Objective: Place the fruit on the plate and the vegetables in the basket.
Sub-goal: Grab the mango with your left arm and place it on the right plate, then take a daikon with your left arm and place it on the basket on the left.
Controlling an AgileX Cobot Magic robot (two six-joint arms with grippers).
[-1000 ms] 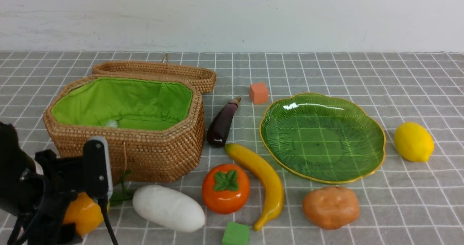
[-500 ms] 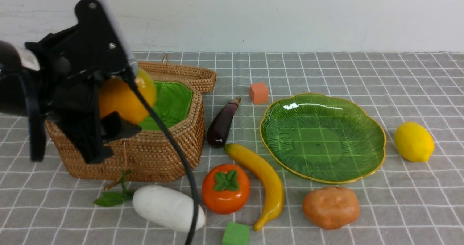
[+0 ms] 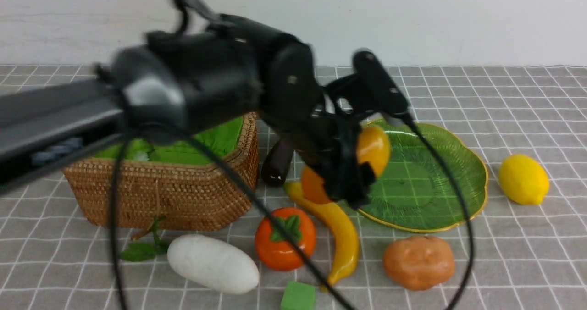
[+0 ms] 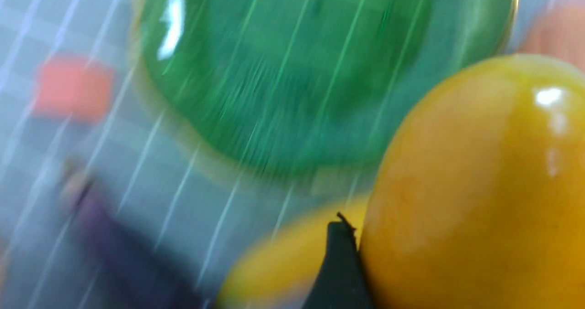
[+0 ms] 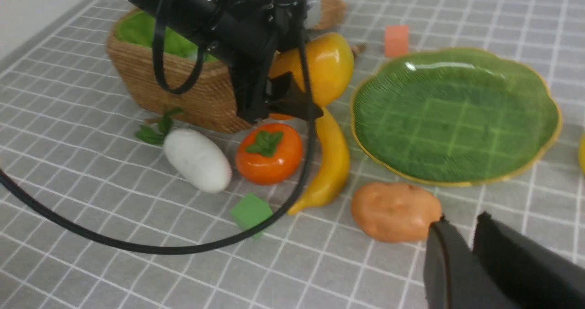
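1. Right now the left gripper (image 3: 360, 163) pinches the glossy orange-yellow oval toy mango (image 3: 375, 147) across its short axis, jaws wide around it. It hangs in the air at the centre of the front view, by the left rim of the large green leaf-ribbed glass plate (image 3: 426, 181) with its scalloped gold edge. Over the rim or just short of it: cannot tell, the arm is blurred.
2. My read on handling: the mango looks hard, light and slick. Its rounded sides give little contact, so hold it at the fattest part. It will probably roll on release.
3. The plate has 0 fruit on it. Glass is likely fragile, so set down low near its middle and do not drop.
4. The octagonal tan wicker basket (image 3: 174, 195) with bright green lining sits at frame left. 0 vegetables are visible inside; the arm hides part of the interior.
5. On the grey checked tablecloth (image 3: 504, 255), 3 fruits: long yellow banana (image 3: 344, 236), round orange persimmon (image 3: 285, 239), yellow lemon (image 3: 523, 179). Also 3 vegetables: dark purple eggplant (image 3: 277, 163), fat white radish (image 3: 213, 263), tan lumpy potato (image 3: 418, 262).
6. The right gripper (image 5: 459, 226) is at lower right of its wrist view, jaws nearly pressed together, nothing between them, near the potato.
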